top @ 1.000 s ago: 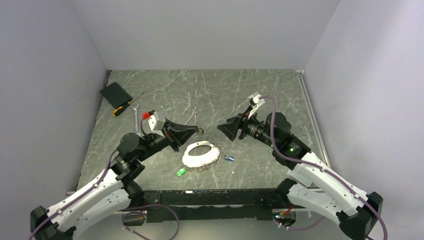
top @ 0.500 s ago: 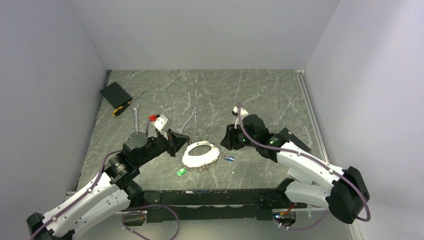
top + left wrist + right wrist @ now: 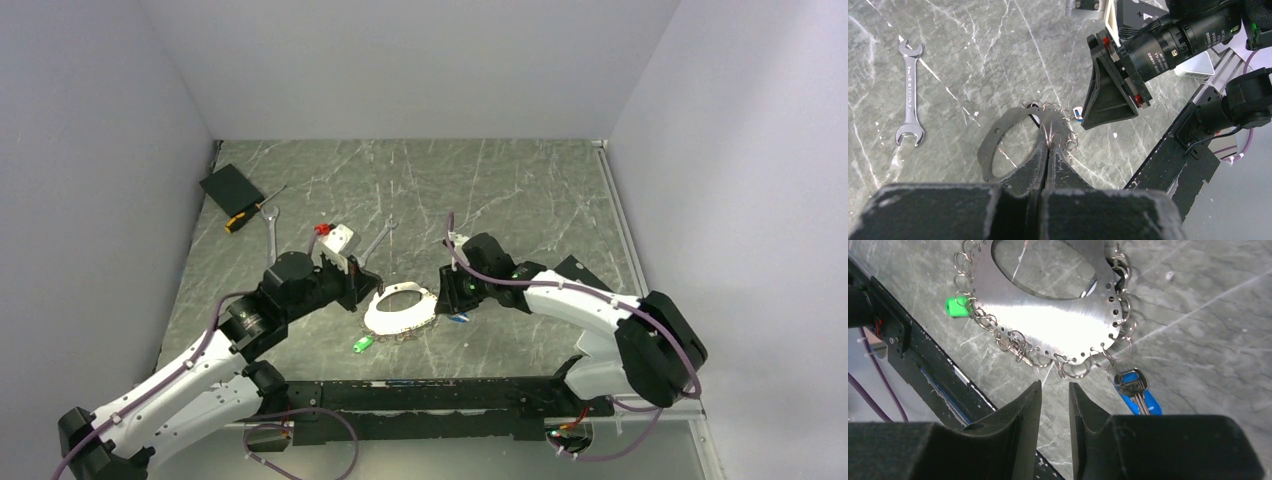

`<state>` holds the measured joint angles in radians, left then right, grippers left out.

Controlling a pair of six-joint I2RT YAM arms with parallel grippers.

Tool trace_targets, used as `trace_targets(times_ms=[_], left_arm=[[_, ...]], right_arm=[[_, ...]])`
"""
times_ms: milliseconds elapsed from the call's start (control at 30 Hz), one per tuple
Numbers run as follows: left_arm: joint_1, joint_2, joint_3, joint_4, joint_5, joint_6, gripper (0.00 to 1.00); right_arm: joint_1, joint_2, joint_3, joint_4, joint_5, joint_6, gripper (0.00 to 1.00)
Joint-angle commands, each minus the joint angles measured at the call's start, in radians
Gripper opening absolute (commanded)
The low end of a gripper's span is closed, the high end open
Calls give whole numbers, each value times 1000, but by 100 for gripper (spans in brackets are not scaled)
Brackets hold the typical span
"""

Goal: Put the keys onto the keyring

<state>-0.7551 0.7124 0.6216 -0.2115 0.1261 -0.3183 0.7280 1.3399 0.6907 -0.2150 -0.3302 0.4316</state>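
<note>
The keyring is a flat silvery plate loop edged with many small wire rings, lying at the table's near middle. A green key lies at its near left and a blue key at its right, both touching the small rings. My left gripper is shut at the keyring's left edge; in the left wrist view its tips pinch a thin wire thing above the keyring. My right gripper is open by a narrow gap, empty, just off the keyring's rim, with the blue key beside it.
Two silver spanners lie behind the left gripper. A screwdriver and a black pad sit at the far left. The black front rail runs close below the keyring. Walls close in on both sides.
Both arms have come down to the keyring. The left gripper came down still shut at the ring's left edge. The right gripper narrowed and came down to the ring's right side.
</note>
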Motion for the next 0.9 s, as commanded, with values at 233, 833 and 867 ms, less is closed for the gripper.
trace_targets(times_ms=[233,833,867], left_arm=[[3,107,2,74,62,-77,0],[-78,316,67,150,239,34,0],[-87,298,60,156,245,46,0]], right_arm=[[16,40,78,36,33,-54,29],[5,-21,42,-7,141,-61,39],[6,-17,47,-5,118,-63,41]])
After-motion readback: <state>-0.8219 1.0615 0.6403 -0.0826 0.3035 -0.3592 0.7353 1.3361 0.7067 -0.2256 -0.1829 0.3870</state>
